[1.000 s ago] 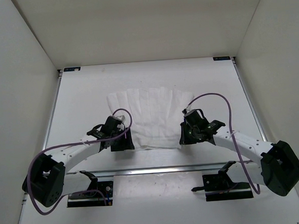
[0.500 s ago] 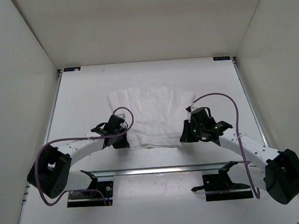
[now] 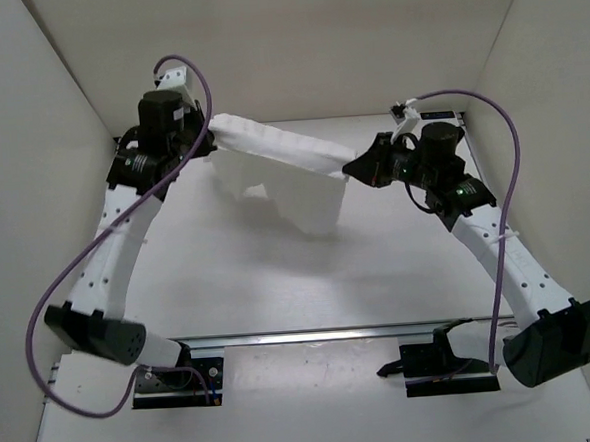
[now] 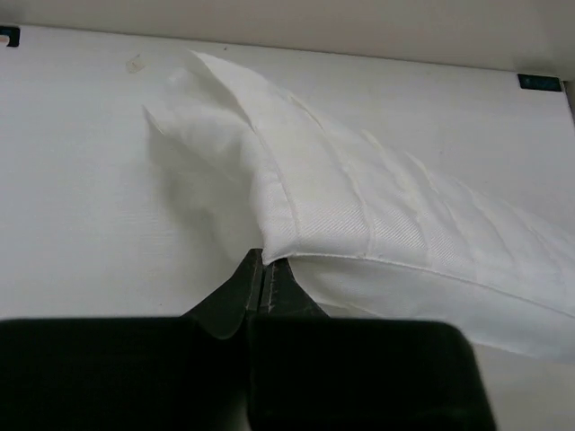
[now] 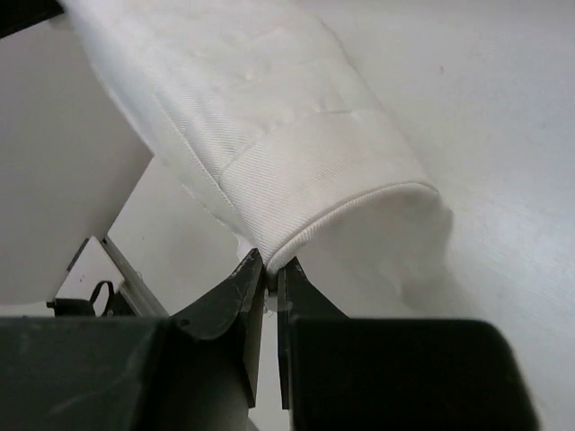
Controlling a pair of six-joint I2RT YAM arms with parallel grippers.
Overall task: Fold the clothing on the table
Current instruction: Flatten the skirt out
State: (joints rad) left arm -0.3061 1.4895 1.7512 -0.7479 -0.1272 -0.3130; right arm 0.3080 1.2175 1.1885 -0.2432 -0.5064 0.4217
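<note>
The white pleated clothing (image 3: pixel 281 162) hangs stretched between my two raised arms over the far half of the table (image 3: pixel 229 285), its lower part drooping down to the surface. My left gripper (image 3: pixel 209 126) is shut on its hemmed corner (image 4: pixel 296 233) at the far left. My right gripper (image 3: pixel 352 169) is shut on the opposite hemmed corner (image 5: pixel 332 193) at the right. In both wrist views the black fingertips (image 4: pixel 262 269) (image 5: pixel 267 274) pinch the fabric edge, and the cloth (image 4: pixel 359 215) runs away from them.
White walls enclose the table on three sides. Metal rails (image 3: pixel 312 333) run along the near edge, with both arm bases (image 3: pixel 175 381) (image 3: pixel 444 362) bolted there. Purple cables (image 3: pixel 69 285) loop off each arm. Black corner brackets (image 3: pixel 439 116) mark the far edge.
The left gripper shut on the near edge of the clothing. Both arms then lifted the near edge up and carried it toward the far side of the table.
</note>
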